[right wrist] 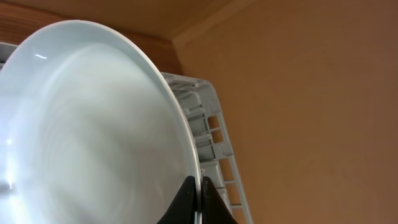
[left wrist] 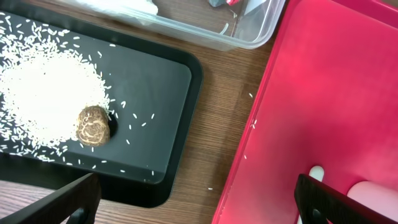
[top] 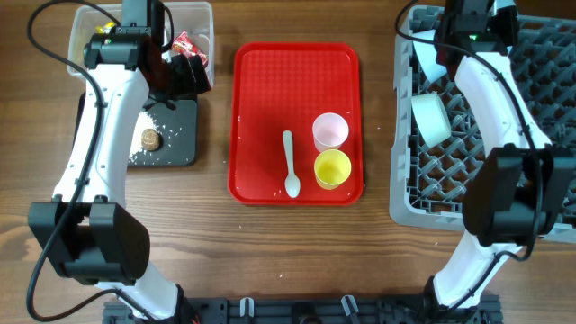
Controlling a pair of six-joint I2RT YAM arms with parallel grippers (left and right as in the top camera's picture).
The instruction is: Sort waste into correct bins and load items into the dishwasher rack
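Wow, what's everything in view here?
tray: one, red, centre
pink cup: one, pink, on tray
yellow cup: one, yellow, on tray
spoon: one, white, on tray
rack: one, grey, right
bowls: two, light-blue, in rack
plate: one, light-blue, at rack
tub: one, clear, left
wrapper: one seen, red, in tub
bin: one, black, left
rice: heap, white, in bin
food piece: one, brown, in bin
left tool: one, black, open
right tool: one, black, gripping plate
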